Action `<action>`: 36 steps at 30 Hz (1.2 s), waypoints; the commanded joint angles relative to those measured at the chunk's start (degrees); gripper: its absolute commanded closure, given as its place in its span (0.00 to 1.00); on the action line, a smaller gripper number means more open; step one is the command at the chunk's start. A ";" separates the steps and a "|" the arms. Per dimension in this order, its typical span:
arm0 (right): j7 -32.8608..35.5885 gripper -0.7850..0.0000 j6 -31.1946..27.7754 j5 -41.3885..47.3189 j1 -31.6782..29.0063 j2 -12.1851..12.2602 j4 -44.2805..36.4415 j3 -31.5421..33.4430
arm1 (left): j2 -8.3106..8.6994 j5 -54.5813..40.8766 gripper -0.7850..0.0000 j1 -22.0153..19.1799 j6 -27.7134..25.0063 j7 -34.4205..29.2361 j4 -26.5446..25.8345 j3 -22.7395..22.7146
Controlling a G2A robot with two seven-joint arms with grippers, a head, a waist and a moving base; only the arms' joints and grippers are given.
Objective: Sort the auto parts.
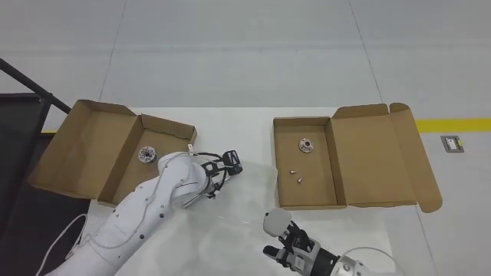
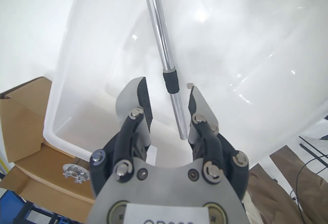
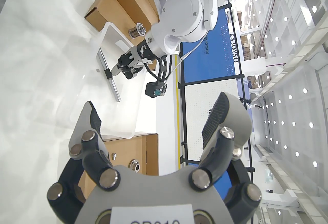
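Left gripper (image 2: 167,87) hangs over the metal rod (image 2: 160,30) in the clear tub (image 2: 59,96), fingers (image 2: 143,99) apart either side of it — polished, stiff, probably slippery, so the black sleeve (image 2: 171,82) looks the surest hold. Right gripper (image 3: 157,101) gapes wide.

The smooth white arm (image 3: 184,12) carries a black cable (image 3: 162,68); the left gripper (image 2: 166,91) and right gripper (image 3: 157,104) have silver plates, black ribbed pads (image 2: 144,104) and round screws.
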 commanded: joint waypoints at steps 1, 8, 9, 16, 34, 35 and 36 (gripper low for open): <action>0.00 0.00 0.00 0.00 0.00 0.00 0.00 0.00 | -0.27 0.55 0.46 -0.12 0.71 -0.16 0.67 0.38; 0.00 0.00 0.00 0.00 0.00 0.00 0.00 0.00 | -1.22 0.37 0.51 -0.51 0.92 0.19 2.93 1.55; 0.00 0.00 0.00 0.00 0.00 0.00 0.00 0.00 | -1.38 0.38 0.51 -0.49 1.02 0.43 3.18 1.77; 0.00 0.00 0.00 0.00 0.00 0.00 0.00 0.00 | -2.31 1.34 0.51 -0.95 2.49 1.09 5.45 2.56; 0.00 0.00 0.00 0.00 0.00 0.00 0.00 0.00 | -4.46 3.10 0.57 -1.46 3.93 3.08 10.12 3.72; 0.00 0.00 0.00 0.00 0.00 0.00 0.00 0.00 | -4.59 3.17 0.58 -1.55 3.94 3.13 10.37 3.77; 0.00 0.00 0.00 0.00 0.00 0.00 0.00 0.00 | -4.71 3.30 0.58 -1.64 3.84 3.19 10.61 3.87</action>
